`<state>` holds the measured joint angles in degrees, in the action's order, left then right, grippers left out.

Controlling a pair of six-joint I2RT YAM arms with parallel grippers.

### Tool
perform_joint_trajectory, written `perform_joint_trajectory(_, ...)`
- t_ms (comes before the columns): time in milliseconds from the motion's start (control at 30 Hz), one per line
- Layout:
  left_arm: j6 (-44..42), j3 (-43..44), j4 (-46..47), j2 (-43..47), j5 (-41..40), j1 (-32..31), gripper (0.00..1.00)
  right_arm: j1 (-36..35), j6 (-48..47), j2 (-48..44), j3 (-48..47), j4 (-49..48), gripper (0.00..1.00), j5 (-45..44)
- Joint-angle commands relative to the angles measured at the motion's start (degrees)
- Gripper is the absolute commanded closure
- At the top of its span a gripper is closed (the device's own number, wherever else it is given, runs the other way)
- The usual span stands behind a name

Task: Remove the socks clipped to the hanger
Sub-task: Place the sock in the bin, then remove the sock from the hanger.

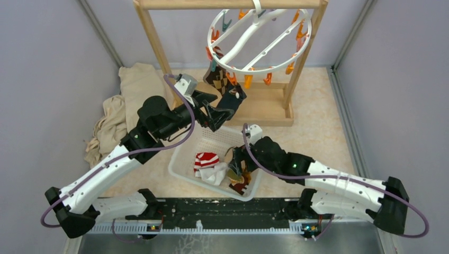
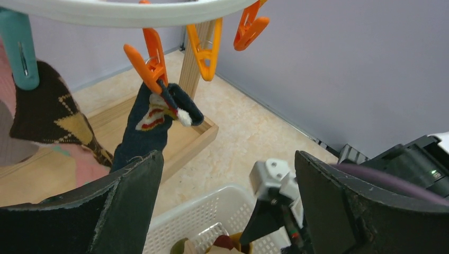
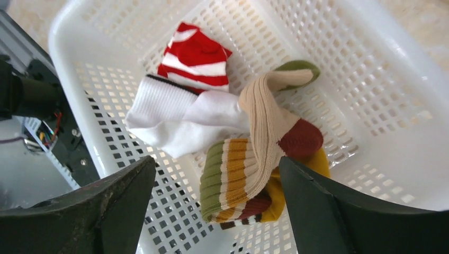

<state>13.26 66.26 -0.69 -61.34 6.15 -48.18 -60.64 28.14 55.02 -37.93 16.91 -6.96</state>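
Left pincer (image 2: 227,169), jaws spread wide and gripping nothing, points at the navy-blue patterned sock (image 2: 143,132) just ahead of its fingertips. That sock hangs from an orange plastic clip (image 2: 151,61) on the white round plastic drying hanger (image 1: 259,39) above the pincer. To the left of the navy sock in the left wrist view, a brown argyle sock (image 2: 50,114) hangs beside a teal plastic clip (image 2: 21,50). The hanger hangs tilted from the light wooden frame (image 1: 153,37) standing on the desk.

Right pincer (image 3: 212,169), jaws likewise wide with nothing between the pads, hovers over the white perforated plastic basket (image 3: 370,69). Directly beneath it lies a ribbed beige, olive and mustard striped sock (image 3: 249,159). Beyond that, touching one another, lie a white ribbed sock (image 3: 180,114) and a red-and-white striped sock (image 3: 196,55).
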Motion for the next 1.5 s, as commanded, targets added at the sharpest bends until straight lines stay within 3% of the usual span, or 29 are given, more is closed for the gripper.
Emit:
perform_joint_trajectory(0,-0.34,-2.67,-2.16,2.29,-2.33,-0.16,0.01,-0.55,-0.66,-5.65,2.05,-1.81,0.12,-4.96)
perform_joint_trajectory(300,-0.73,-3.51,-6.22,2.77,-4.03,-0.16,0.01,-0.54,-0.1,-14.38,5.4,-2.43,0.11,-10.15)
perform_joint_trajectory(667,0.27,-2.97,-7.01,1.55,-4.82,-0.17,0.01,-0.53,2.36,-17.58,7.24,-1.39,0.09,-19.38)
perform_joint_trajectory(800,0.34,-1.47,-8.59,0.75,-5.62,-0.09,0.01,0.43,0.78,-19.46,6.81,-3.0,0.14,-21.29)
perform_joint_trajectory(1133,1.59,-5.64,-9.21,6.23,-10.19,-0.07,0.01,12.38,-3.23,-14.03,5.21,-13.86,0.31,-7.25)
perform_joint_trajectory(1467,3.2,-10.74,-11.33,11.48,-11.54,-0.07,0.01,18.64,-6.93,-7.52,8.42,-39.38,0.32,-0.26)
